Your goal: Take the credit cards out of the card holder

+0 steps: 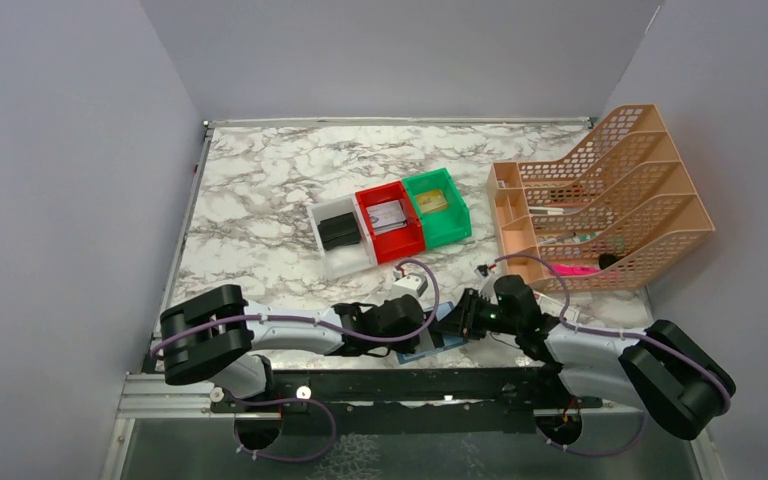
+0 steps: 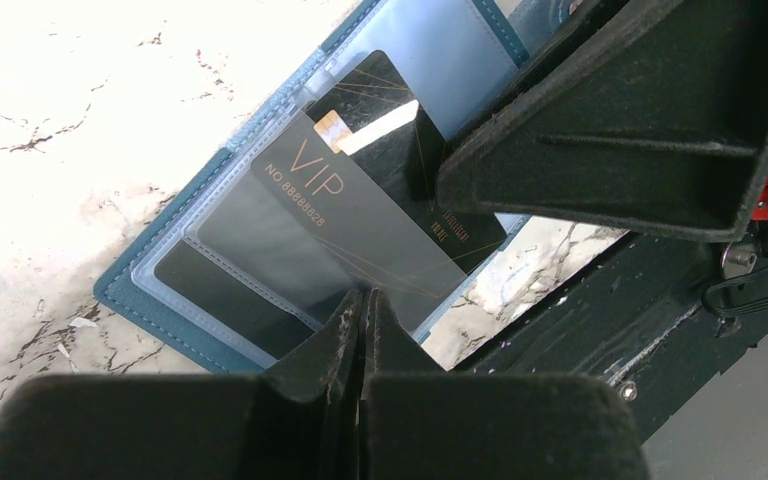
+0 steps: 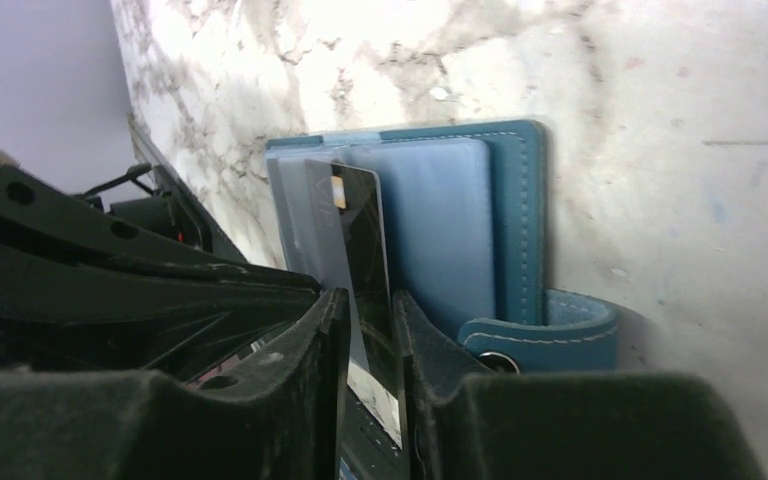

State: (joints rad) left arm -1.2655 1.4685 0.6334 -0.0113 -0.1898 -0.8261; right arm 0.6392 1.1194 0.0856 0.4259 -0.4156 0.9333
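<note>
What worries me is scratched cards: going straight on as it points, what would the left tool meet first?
Most likely the black VIP card in the open card holder: the left tool, shut, has its tips right at that card's near edge. Whether they touch it is unclear.

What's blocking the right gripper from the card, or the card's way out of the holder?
Nothing visible. The right gripper pinches a black chip card standing up from the card holder. The left gripper, shut, meets the cards from the opposite side.
</note>
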